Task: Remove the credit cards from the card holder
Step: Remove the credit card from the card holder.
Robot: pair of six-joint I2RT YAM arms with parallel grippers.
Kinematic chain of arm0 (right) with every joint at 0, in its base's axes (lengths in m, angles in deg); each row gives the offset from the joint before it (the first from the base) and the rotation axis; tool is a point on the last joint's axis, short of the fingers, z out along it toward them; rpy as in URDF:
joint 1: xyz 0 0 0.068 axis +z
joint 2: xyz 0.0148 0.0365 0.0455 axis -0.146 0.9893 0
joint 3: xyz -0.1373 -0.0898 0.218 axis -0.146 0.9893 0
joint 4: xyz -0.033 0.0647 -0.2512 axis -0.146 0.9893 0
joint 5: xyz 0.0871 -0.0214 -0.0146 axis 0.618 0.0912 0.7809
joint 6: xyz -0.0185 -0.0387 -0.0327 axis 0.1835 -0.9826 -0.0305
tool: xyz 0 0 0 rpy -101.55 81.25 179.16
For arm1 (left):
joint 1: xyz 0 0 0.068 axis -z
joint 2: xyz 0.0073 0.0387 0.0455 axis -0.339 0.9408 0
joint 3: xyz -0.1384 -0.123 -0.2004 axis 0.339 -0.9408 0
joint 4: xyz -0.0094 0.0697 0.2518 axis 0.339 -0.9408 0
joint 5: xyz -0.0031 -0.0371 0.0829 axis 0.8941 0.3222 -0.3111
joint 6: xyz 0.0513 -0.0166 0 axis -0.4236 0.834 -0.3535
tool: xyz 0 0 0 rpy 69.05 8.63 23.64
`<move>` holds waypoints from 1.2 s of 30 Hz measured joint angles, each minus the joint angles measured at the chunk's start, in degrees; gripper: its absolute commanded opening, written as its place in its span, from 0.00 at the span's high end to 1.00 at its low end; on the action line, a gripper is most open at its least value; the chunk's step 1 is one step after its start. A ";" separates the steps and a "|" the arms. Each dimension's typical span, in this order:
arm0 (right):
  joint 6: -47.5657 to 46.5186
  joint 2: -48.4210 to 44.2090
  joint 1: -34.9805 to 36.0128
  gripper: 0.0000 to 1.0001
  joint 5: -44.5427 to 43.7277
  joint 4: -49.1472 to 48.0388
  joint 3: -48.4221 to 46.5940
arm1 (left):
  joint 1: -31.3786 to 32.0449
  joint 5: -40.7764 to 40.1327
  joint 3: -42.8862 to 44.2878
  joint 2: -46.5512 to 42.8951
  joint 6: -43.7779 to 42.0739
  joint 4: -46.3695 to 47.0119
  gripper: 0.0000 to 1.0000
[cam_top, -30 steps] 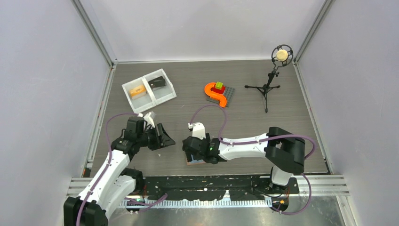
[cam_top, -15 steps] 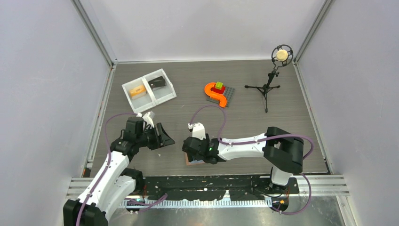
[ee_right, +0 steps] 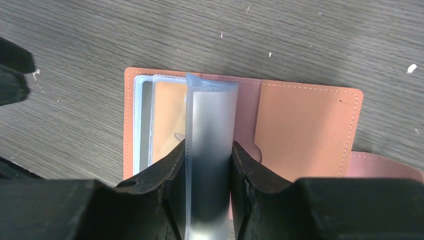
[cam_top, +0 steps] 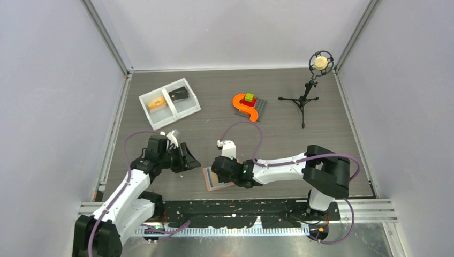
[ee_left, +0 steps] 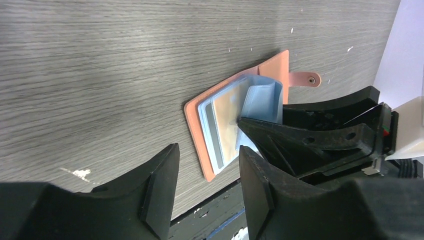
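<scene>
Top external view: shows the card holder [cam_top: 209, 180] spread open on the counter [cam_top: 300, 134] near the front edge, between the two arms, with its blue inside bared. Differs from half a second ago, when all but a sliver sat under the right fingers [cam_top: 217, 173]. Also puts the left fingers [cam_top: 191, 160] closer to the holder's left side than before. Suggests the opening step is done and the pulling of cards can begin.

From the right wrist: finds the right fingers closing on one pocket sleeve [ee_right: 210, 115], standing it up off the stack like a turned page. Cannot tell whether a card sits inside it; reads only as a blurred grey. From the left wrist: finds the left fingers apart and gripping nothing, poised just beside the holder's open pockets, not touching.

Leaves the credit cards [ee_right: 167, 120] tucked in the flat sleeves: one tan face showing, one grey edge beside it.

As to materials: salmon-brown, leather-like cover with stitched borders and a small side tab [ee_left: 305, 78] bearing a snap; thin, translucent, floppy plastic sleeves, likely slippery and prone to bending rather than releasing a card; stiff flat rectangular cards; grey wood-grain counter, matte and lightly flecked.
</scene>
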 measured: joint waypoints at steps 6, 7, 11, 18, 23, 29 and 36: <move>0.76 -2.40 -1.84 0.64 3.87 -8.09 5.53 | 2.25 1.36 -1.79 4.37 1.70 5.16 0.55; 1.03 -2.89 -2.14 0.64 4.61 -9.75 6.64 | 2.82 1.77 -1.97 5.44 1.99 6.78 0.57; 1.99 -4.87 -3.23 0.66 7.28 -15.72 10.99 | 5.16 2.99 -2.40 8.52 3.96 11.72 0.66; 3.28 -6.75 -4.66 0.67 11.17 -25.81 17.14 | 9.16 3.78 -2.43 17.55 7.76 21.44 0.82; 3.61 -6.75 -5.38 0.67 13.14 -29.73 18.21 | 10.54 3.48 -1.36 23.37 8.79 24.04 0.86; 4.04 -7.37 -6.12 0.66 14.60 -32.61 19.78 | 12.02 2.69 0.28 26.91 9.20 25.57 0.87; 4.20 -7.52 -6.82 0.46 16.11 -33.27 20.09 | 13.75 2.97 0.72 28.74 10.51 27.76 0.88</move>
